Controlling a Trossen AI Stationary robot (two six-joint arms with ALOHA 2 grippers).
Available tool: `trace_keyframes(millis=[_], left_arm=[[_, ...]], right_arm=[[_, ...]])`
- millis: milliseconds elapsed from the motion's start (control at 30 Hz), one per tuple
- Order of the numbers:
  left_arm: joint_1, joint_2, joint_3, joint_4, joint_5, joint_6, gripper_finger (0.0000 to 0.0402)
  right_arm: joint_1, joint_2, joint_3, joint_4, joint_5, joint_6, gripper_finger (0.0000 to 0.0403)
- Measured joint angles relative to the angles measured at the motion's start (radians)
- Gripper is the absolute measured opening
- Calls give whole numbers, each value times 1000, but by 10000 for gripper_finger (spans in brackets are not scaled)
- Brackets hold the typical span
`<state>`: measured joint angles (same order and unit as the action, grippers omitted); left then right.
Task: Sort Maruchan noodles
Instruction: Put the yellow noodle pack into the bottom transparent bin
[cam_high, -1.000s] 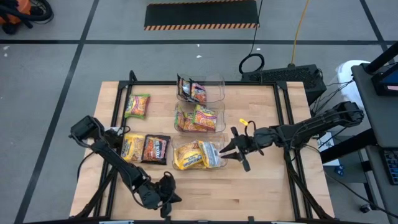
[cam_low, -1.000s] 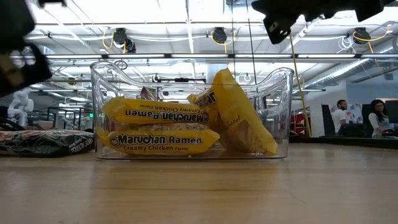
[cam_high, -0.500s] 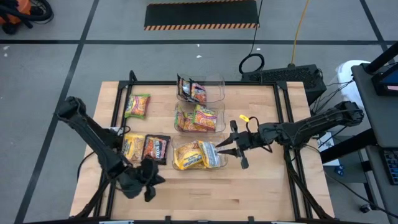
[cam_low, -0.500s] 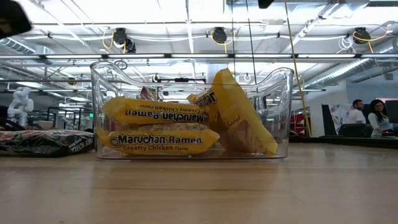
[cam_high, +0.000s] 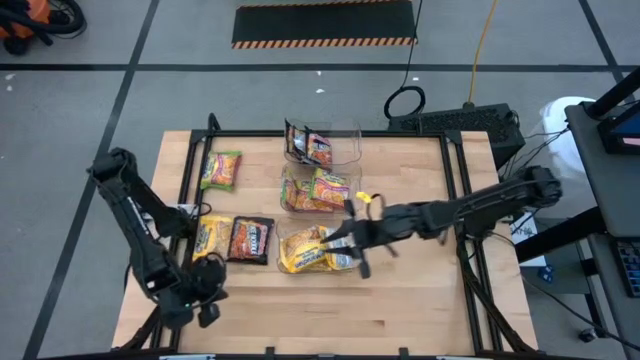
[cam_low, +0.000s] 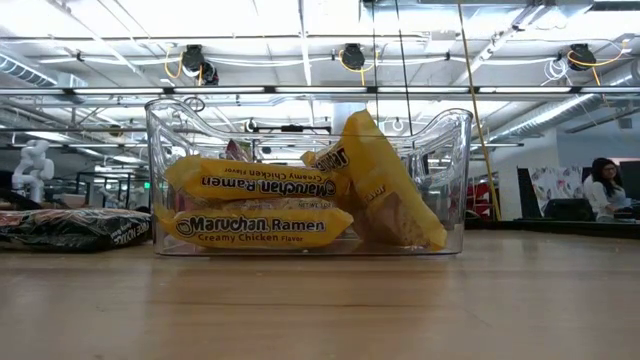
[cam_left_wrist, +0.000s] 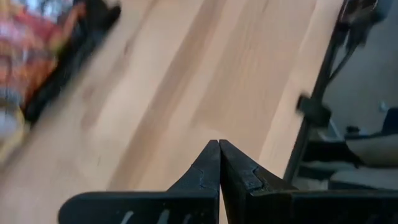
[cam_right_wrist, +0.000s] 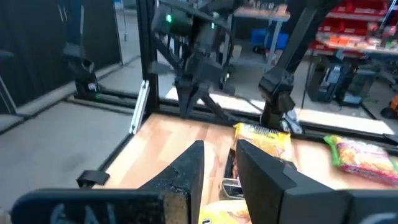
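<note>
From above, the right tool (cam_high: 345, 240), spread, has advanced over the near bin (cam_high: 316, 249) of yellow noodles (cam_high: 300, 250), suggesting a pick, while the left tool (cam_high: 203, 305), pressed together, has retreated; low view shows noodles (cam_low: 255, 226) binned.

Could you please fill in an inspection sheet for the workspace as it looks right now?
Surface: wooden table, bare along the near edge.
Job's things: noodle packets in three clear bins; green packet, yellow packet and dark packet loose on the table's left.
Clutter: nothing seen.
Grippers: left gripper shut, empty, at the near left corner; right gripper open over the nearest bin.
Cables: yellow cable and black loop on the floor.
Surroundings: person seated far off.
</note>
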<state>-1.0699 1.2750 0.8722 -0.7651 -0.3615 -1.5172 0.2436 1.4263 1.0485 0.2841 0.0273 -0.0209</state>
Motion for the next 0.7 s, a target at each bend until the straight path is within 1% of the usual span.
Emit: trace_keyframes(millis=[100,300,500,567,700], left_arm=[[-51,0,0,-19,29,-71,1],[-171,0,0,-27,32,-209,1],[-314,0,0,-26,32,-344,1],[-362,0,0,-26,32,-396,1],[-431,-1,0,-50,-14,-467,1]], right_arm=[[-2,100,107,-18,-1,-3,91],[-2,275,313,-39,-3,-24,91],[-2,408,477,-59,-4,-18,91],[-2,446,523,-93,-5,-5,91],[-2,527,630,-180,-3,20,91]])
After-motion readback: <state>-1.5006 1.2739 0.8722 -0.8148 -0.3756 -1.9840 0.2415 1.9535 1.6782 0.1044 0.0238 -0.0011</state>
